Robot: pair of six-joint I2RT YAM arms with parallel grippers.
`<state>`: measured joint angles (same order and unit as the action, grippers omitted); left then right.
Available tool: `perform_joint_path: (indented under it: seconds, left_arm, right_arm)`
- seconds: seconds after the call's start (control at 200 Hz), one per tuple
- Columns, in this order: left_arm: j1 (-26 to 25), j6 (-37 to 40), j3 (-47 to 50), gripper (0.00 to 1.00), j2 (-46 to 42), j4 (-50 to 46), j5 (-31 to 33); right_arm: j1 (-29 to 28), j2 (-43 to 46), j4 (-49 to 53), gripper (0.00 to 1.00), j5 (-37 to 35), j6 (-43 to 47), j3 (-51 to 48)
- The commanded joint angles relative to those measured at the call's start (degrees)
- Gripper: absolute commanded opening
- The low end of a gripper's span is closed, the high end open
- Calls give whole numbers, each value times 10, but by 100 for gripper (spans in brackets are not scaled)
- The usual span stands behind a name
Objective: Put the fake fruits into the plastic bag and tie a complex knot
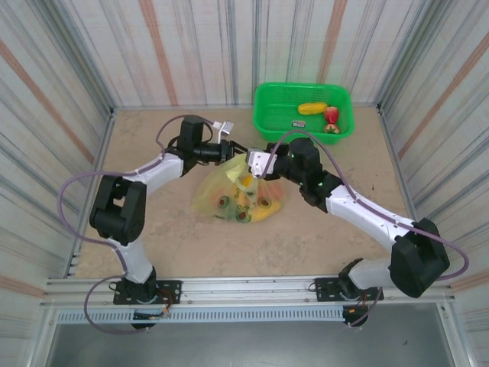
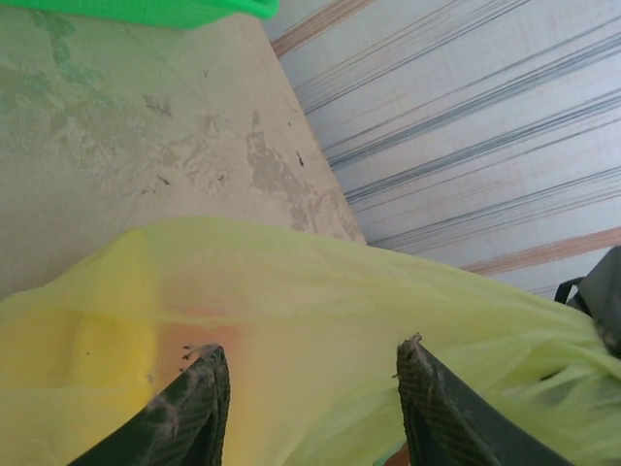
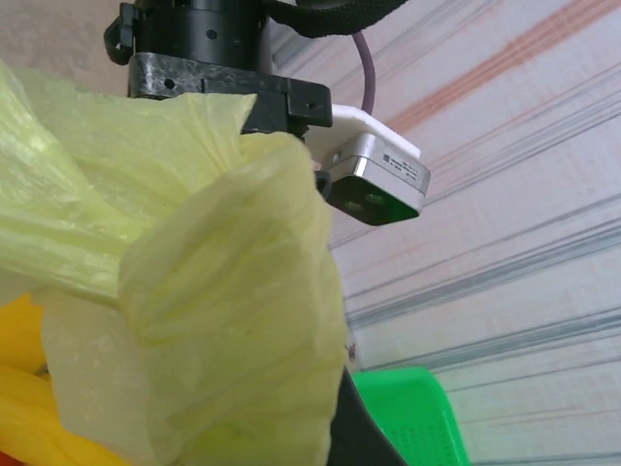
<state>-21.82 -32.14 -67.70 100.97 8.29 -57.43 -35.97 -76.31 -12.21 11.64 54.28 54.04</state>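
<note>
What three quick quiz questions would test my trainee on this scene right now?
1. True or false: the green basket holds no fruit.
2. The fingers of the left gripper stand: A) apart, B) pressed together, C) crossed.
3. Fill in: most fake fruits lie inside the ______.
Key: 1 false, a yellow fruit and a red fruit lie there; 2 A; 3 plastic bag.

The plastic bag (image 1: 210, 195) is translucent yellow-green, and yellow, orange and green fake fruits (image 1: 246, 202) show through it. Beyond the right hand (image 1: 252, 162) is a bright green mesh basket (image 1: 267, 105). The counter (image 1: 176, 245) is mottled beige.
</note>
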Motion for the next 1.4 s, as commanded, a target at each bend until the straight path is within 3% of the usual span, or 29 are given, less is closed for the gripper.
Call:
perform_joint_path:
  seconds: [0.0, 0.396, 0.982, 1.262, 1.398]
  left_arm:
    - [1, 62, 4, 49, -29, -11, 15]
    - [6, 270, 46, 50, -97, -69, 56]
    - [-18, 282, 86, 59, -108, 59, 1]
    - [-26, 277, 78, 57, -104, 73, 1]
    - [-33, 263, 74, 50, -100, 95, -5]
  right_arm:
    - [8, -12, 18, 0, 39, -36, 28]
    - [12, -33, 44, 0, 43, -47, 50]
    - [16, -49, 52, 0, 51, -67, 61]
    - [12, -55, 54, 0, 46, -70, 66]
    - [10, -58, 57, 0, 46, -72, 68]
